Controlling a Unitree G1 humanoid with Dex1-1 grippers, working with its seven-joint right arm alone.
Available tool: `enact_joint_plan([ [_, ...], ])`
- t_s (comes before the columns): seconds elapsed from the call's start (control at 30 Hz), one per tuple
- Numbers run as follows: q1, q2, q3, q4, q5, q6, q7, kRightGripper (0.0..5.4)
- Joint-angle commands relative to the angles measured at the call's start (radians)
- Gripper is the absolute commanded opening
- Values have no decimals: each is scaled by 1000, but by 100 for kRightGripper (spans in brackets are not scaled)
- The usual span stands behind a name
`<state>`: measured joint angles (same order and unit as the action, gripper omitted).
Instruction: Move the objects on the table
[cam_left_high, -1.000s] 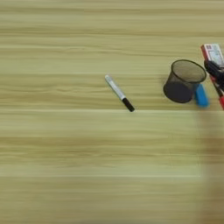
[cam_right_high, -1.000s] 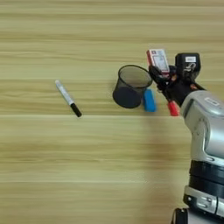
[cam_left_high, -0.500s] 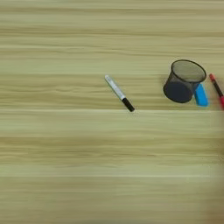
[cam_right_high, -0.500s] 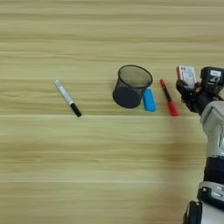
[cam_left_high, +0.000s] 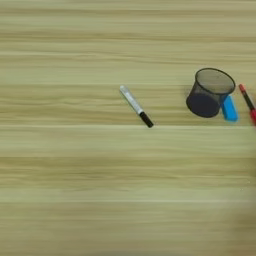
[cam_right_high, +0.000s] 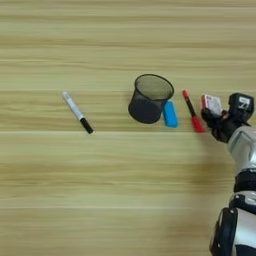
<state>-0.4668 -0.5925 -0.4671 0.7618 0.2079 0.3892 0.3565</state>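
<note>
A black wire-mesh pen cup (cam_right_high: 150, 97) stands on the wood-grain table (cam_right_high: 100, 190), right of centre. The small blue block (cam_right_high: 170, 114) lies flat against the cup's right side, also seen as the blue block (cam_left_high: 229, 108) in the left eye view. Further right, my right gripper (cam_right_high: 213, 116) is shut on the flat red-and-white box (cam_right_high: 212, 104), which sticks up from its black fingers just beyond a thin red marker. The silver forearm (cam_right_high: 243, 147) comes up from the bottom right. Only the right eye view shows the gripper and the box.
A thin red marker (cam_right_high: 191, 110) lies between the blue block and the gripper. A white marker with a black cap (cam_right_high: 77, 112) lies slantwise well left of the cup.
My gripper has carried the red-and-white box away from the cup, rightward and slightly nearer, past the red marker. Cup, blue block and both markers have stayed put.
</note>
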Motion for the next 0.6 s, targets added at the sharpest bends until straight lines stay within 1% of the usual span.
enact_joint_plan([
  [0.03, -99, -80, 15, 22, -12, -74, -2, 210],
  [0.4, -139, -102, 34, 166, -19, -140, -1, 210],
  [0.6, -150, -104, 45, 202, -19, -156, 5, 210],
])
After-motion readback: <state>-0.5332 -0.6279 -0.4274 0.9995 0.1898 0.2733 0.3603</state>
